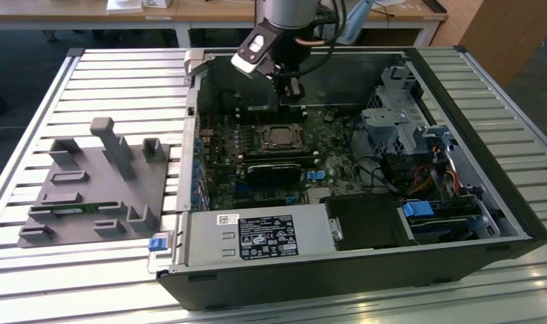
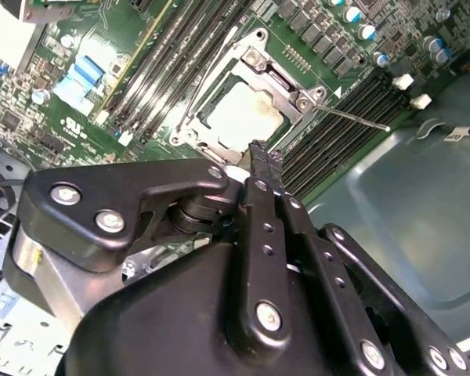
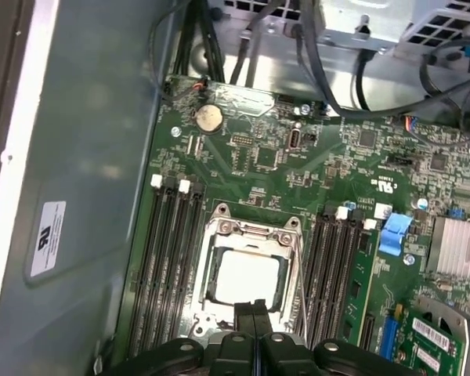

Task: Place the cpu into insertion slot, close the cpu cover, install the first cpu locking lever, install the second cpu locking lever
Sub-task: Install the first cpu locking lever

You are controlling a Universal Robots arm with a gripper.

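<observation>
A ribbed metal table point(image 1: 120, 81) carries the whole scene, with wooden tables point(image 1: 211, 10) standing behind it across a dark floor. On the table lies an open computer case point(image 1: 494, 145) on its side, its inside facing up, and to the exterior view's left of it sits a grey fixture tray point(image 1: 75, 202) with upright holders. The green motherboard point(image 3: 258, 164) lies flat on the case's bottom. Above it hangs the gripper point(image 1: 290, 100), pointing straight down just beyond the socket; in both wrist views the gripper point(image 3: 253, 307) point(image 2: 258, 150) has its jaws pressed together with nothing between them. Long black memory slots point(image 3: 172, 266) run along both sides of the insertion slot point(image 3: 210, 270), parallel to its edges. The cpu cover point(image 3: 251, 231) lies down flat over the slot, its square cut-out framing the chip. And there is the cpu point(image 3: 247, 276), seated in the slot, silver top facing up, dead level, its edges square with the memory slots; being square, it has no long axis to speak of. In the second wrist view a thin metal lever point(image 2: 352, 117) juts from one corner of the cover out across the memory slots.
</observation>
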